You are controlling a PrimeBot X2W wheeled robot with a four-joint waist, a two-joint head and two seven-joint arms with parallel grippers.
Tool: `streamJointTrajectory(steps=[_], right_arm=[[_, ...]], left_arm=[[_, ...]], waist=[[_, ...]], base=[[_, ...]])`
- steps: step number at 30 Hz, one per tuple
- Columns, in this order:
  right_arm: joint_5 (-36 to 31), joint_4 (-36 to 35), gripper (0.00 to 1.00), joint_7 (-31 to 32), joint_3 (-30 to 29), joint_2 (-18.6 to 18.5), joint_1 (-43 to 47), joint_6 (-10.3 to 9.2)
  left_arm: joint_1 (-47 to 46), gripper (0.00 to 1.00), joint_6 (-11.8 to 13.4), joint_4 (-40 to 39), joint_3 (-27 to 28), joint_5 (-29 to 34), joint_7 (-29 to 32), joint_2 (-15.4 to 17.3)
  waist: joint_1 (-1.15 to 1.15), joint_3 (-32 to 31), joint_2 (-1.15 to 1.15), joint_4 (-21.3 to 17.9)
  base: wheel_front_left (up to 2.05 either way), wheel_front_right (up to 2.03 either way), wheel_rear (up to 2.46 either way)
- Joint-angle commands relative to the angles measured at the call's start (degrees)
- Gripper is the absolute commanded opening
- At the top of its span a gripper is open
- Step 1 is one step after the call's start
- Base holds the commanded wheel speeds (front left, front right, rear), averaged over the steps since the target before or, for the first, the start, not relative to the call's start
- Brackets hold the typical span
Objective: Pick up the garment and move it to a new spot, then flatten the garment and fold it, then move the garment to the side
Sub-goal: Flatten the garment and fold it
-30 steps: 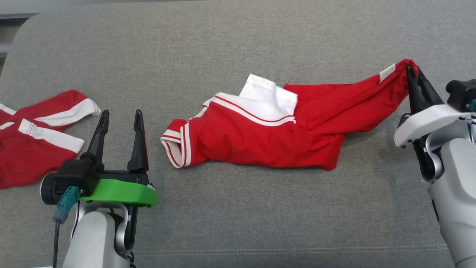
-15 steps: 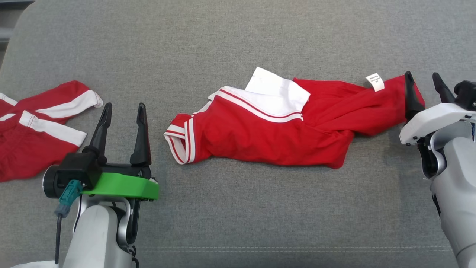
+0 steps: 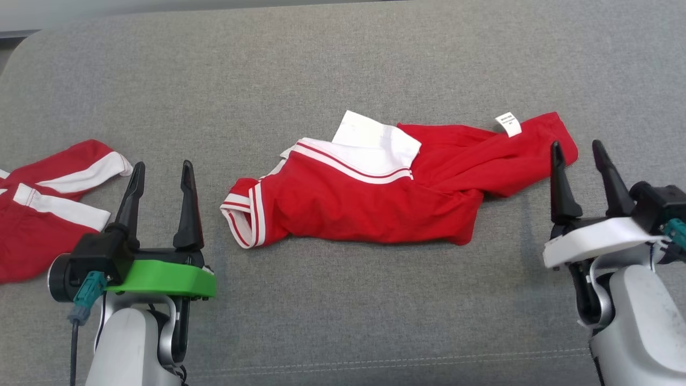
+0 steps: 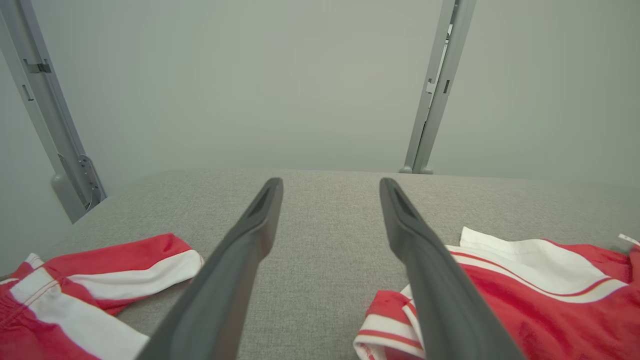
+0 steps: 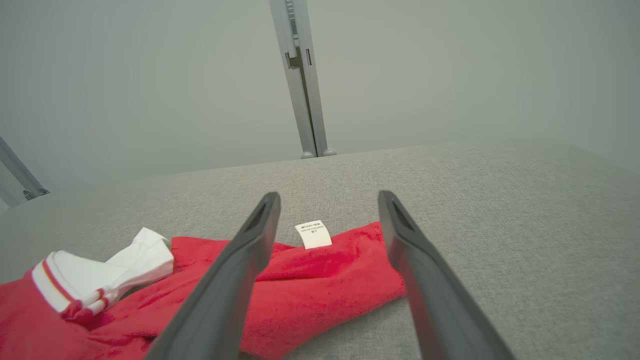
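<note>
Grey upholstered surface [image 3: 343,300] bearing the red garment [image 3: 364,209], white-trimmed, crumpled at centre and stretched left to right. A second red-and-white garment [image 3: 32,230] lies at far left, well apart. Left gripper [image 3: 163,164] — fingers spread, empty — stands between the two. Right gripper [image 3: 577,145], likewise spread and empty, sits at the red garment's right end, near its white label [image 3: 508,124].

Lab-like test bay: grey padded worktop [image 3: 343,300], bare grey wall [image 4: 250,75], metal frame posts [image 5: 301,75].
</note>
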Motion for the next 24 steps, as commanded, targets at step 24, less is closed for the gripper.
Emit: streamJointTrajectory(steps=[24], right_arm=[[-2.32,-13.10,1.00,2.04,3.33,4.86,12.24,-0.08]], left_arm=[[3.31,1.00,0.58,0.63,0.47,0.16,-0.13,0.55]], waist=[[0.00,-4.43,0.00,-0.35]], base=[[0.00,0.00,0.00]])
